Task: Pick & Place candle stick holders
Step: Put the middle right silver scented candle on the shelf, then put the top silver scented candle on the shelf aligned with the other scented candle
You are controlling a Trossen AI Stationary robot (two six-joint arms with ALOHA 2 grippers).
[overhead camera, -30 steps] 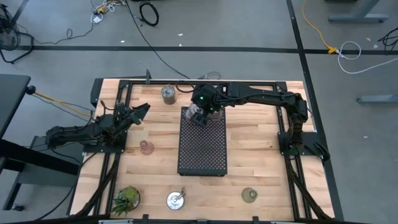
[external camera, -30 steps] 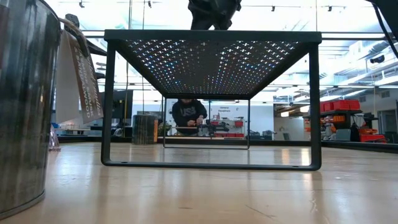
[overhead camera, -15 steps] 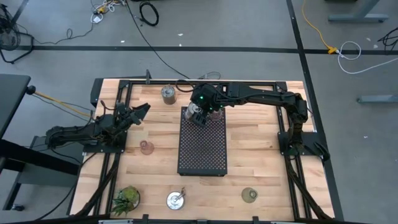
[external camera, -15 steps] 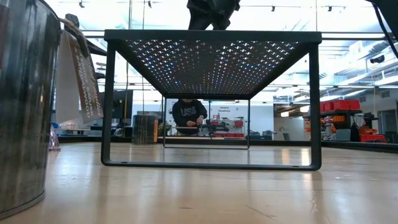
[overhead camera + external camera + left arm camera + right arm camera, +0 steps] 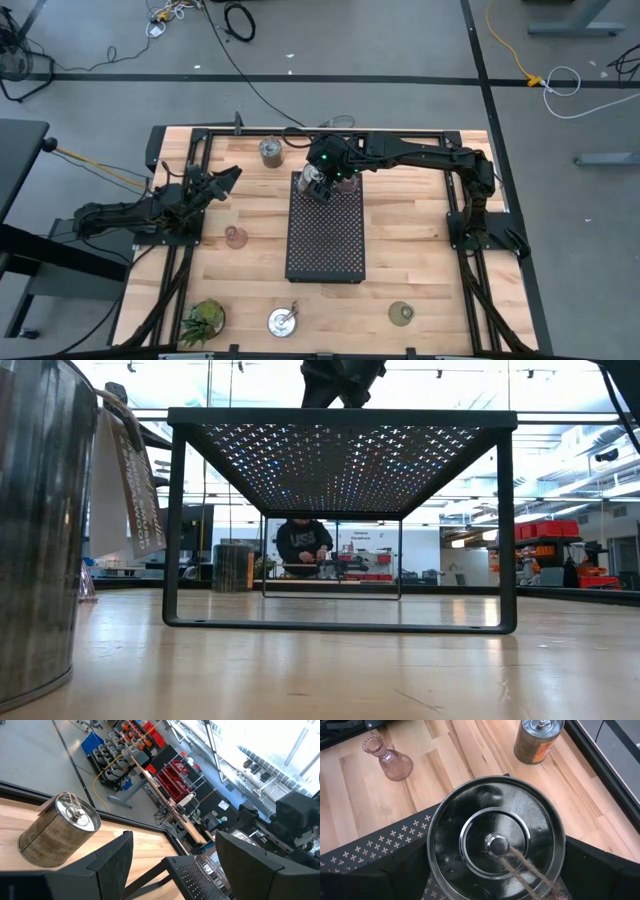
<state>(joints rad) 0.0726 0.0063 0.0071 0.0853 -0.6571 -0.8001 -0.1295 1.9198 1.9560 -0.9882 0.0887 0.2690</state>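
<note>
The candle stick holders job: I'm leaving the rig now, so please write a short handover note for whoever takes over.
Right gripper: closed on a silvery metal holder over the far end of the black perforated tray.
Left gripper: open, empty, waiting at the table's left side.
On the table: metal holder at the far edge, pink glass holder left of the tray, metal holder and olive-green glass holder at the near edge.
Done: none set down on the tray.
Left: release this one, then place the others.

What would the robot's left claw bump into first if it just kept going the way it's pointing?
Probably the silvery metal holder near the table's back edge: the left gripper, open and empty, aims roughly at it, though depth is unclear.
</note>
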